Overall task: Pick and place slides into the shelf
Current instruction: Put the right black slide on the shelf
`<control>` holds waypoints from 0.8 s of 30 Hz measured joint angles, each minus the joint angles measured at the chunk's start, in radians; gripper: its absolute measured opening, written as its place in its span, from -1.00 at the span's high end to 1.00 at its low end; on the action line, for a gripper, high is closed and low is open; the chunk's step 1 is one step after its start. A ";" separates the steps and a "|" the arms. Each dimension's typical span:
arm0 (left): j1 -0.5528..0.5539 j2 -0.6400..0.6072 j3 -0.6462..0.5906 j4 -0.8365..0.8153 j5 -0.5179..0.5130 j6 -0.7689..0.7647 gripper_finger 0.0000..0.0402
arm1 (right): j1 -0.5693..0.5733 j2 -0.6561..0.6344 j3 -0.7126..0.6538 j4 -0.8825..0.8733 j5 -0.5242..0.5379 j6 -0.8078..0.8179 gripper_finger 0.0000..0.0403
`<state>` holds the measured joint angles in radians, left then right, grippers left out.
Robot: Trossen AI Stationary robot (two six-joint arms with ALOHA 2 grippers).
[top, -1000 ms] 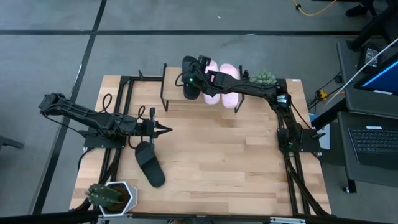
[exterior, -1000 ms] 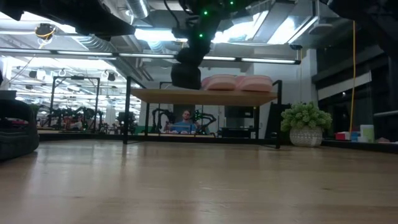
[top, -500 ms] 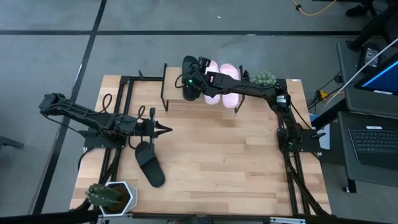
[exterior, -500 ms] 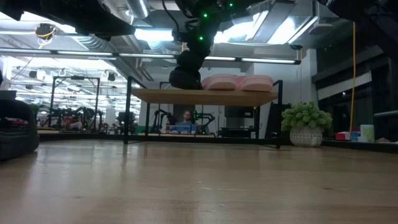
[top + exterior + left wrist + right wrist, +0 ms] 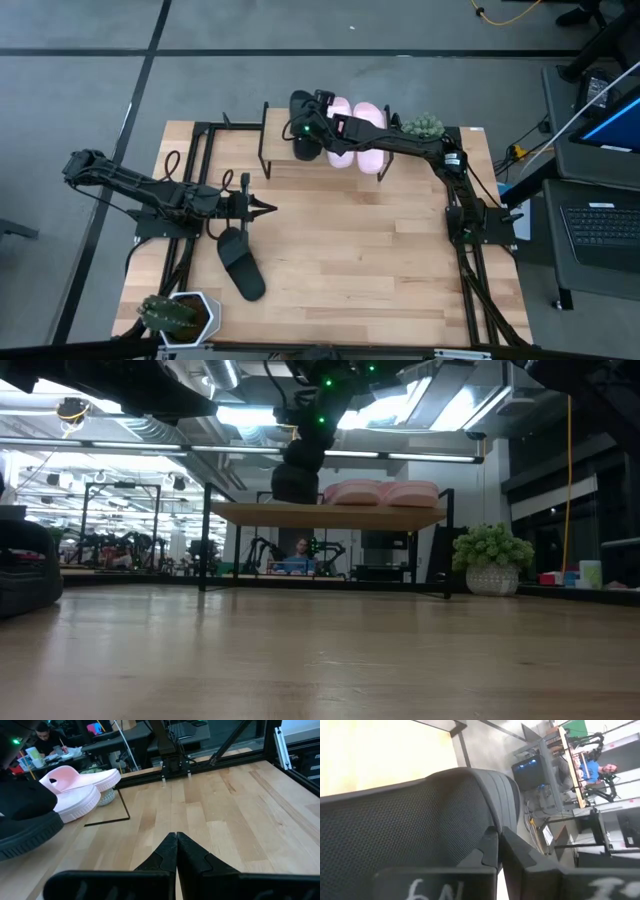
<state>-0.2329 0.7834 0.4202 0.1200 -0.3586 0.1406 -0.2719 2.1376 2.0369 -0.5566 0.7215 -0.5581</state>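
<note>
A black slide (image 5: 303, 128) sits over the left end of the shelf (image 5: 278, 150), pinched at its strap by the right hand (image 5: 312, 128), whose fingers (image 5: 492, 852) are pressed nearly together on the mesh strap (image 5: 420, 825). From the low view the black slide (image 5: 296, 482) is at the shelf's top board (image 5: 330, 514); whether it rests on the board or hangs just above it cannot be told. Just beside it to the right, two pale pink slides (image 5: 358, 135) lie side by side on the same board, touching each other.

The other black slide (image 5: 241, 262) lies on the counter (image 5: 360, 250), well apart from the shelf, near the front left. High above the counter, beyond that slide's far end, the left hand (image 5: 262, 209) hovers, its fingers (image 5: 176, 852) pressed together on nothing, pointing across the counter.

A potted plant (image 5: 180, 313) stands at the counter's front left corner, another (image 5: 422, 126) at the shelf's right end.
</note>
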 joint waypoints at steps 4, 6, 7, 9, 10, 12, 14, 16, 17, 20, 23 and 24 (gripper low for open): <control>0.000 0.000 0.000 0.000 0.000 0.000 1.00 | -0.017 0.000 0.000 0.014 -0.065 -0.012 0.96; 0.000 0.000 0.000 0.000 0.000 0.000 1.00 | -0.028 0.000 0.000 0.016 -0.085 -0.007 0.96; 0.000 0.000 0.000 0.000 0.000 -0.001 1.00 | -0.032 0.000 0.000 0.015 -0.087 -0.002 0.96; 0.000 0.000 0.000 0.000 0.000 -0.001 1.00 | -0.039 0.000 0.000 0.013 -0.088 -0.001 0.96; 0.000 0.000 0.000 0.000 0.000 -0.001 1.00 | -0.042 0.000 0.000 0.013 -0.087 -0.001 0.96; 0.000 0.000 0.000 0.000 0.000 0.000 1.00 | -0.044 0.000 0.000 0.014 -0.087 -0.001 0.96; 0.000 0.000 0.000 0.000 0.000 0.000 1.00 | -0.044 0.000 0.000 0.013 -0.087 -0.001 0.96; 0.000 0.000 0.000 0.000 0.000 0.000 1.00 | -0.043 0.000 0.000 0.012 -0.088 -0.001 0.96; 0.000 0.000 0.000 0.000 0.000 0.000 1.00 | -0.043 0.000 0.000 0.011 -0.088 0.000 0.96; 0.000 0.000 0.000 0.000 0.000 0.000 1.00 | -0.043 0.003 0.000 0.008 -0.091 0.005 0.96; 0.000 0.000 0.000 0.000 0.000 -0.001 1.00 | -0.044 0.019 0.000 0.008 -0.090 0.004 0.96; 0.000 0.000 0.000 0.000 0.000 -0.001 1.00 | -0.044 0.024 0.000 0.008 -0.089 0.004 0.96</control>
<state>-0.2332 0.7834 0.4201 0.1200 -0.3584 0.1398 -0.3161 2.1621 2.0373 -0.5481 0.6323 -0.5545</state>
